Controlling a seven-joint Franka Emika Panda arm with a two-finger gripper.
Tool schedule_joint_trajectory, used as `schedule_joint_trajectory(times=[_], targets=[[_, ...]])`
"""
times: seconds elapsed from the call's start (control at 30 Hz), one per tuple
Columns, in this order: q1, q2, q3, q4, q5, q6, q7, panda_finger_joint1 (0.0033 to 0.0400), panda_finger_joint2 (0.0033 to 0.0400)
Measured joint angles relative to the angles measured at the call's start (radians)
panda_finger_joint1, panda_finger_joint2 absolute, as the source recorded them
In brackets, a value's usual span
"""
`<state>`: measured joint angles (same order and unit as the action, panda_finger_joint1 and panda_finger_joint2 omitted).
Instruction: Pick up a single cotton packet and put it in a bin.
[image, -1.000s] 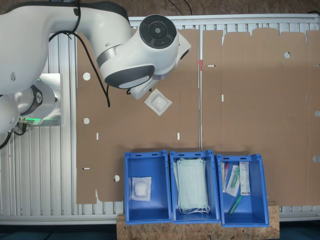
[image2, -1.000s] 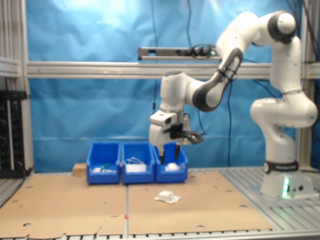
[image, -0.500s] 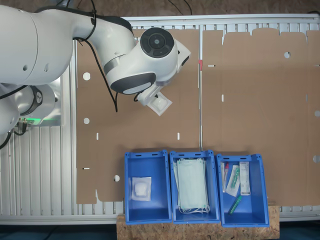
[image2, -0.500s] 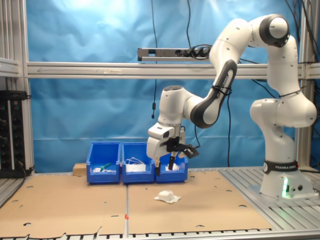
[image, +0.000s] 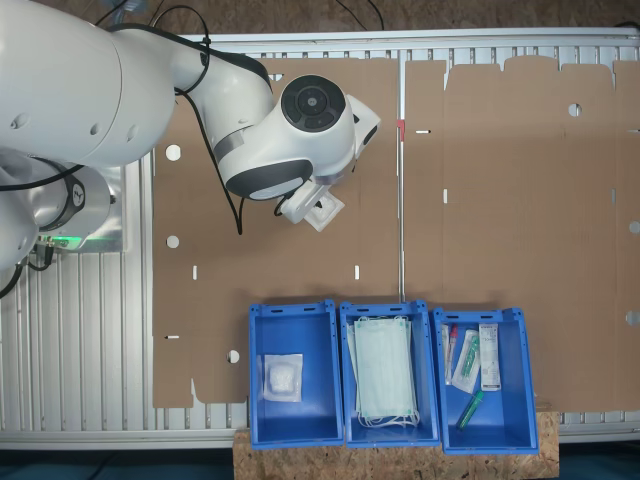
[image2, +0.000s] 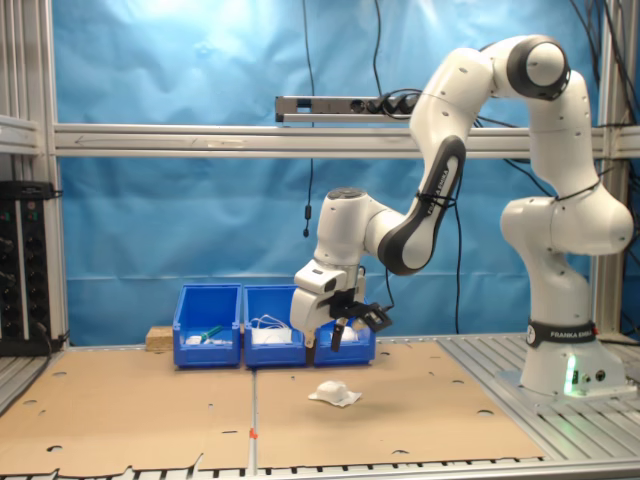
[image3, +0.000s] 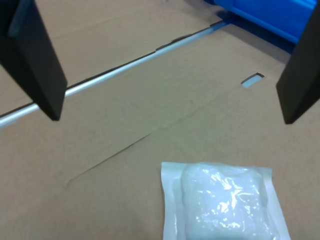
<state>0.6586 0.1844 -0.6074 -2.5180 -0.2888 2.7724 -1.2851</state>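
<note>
A small white cotton packet lies flat on the brown cardboard, a little in front of the bins. In the first exterior view the cotton packet peeks out from under the arm's wrist. My gripper hangs open a short way above it, nothing between its fingers. In the wrist view the gripper is wide open, with the cotton packet lying offset from the gap between the black fingers. The bin, blue, holds another white packet; in the second exterior view the bin is partly behind my gripper.
Beside the bin stand two more blue bins: one with pale green masks and one with syringes and flat wrapped packs. Cardboard sheets cover the table, split by a metal strip. The robot base stands at the second exterior view's right.
The arm has come down and shifted over the packet; my gripper is now lower and closer to it, still open. The packet has not moved.
</note>
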Motion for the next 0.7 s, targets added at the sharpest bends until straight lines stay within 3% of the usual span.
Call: schedule_joint_trajectory(times=[0.4, 0.7], targets=[[-0.050, 0.071, 0.017, -0.003, 0.013, 0.072, -0.014, 0.0400, 0.0400], [-0.120, 0.097, 0.090, -0.024, 0.049, 0.106, -0.025, 0.0400, 0.0400]])
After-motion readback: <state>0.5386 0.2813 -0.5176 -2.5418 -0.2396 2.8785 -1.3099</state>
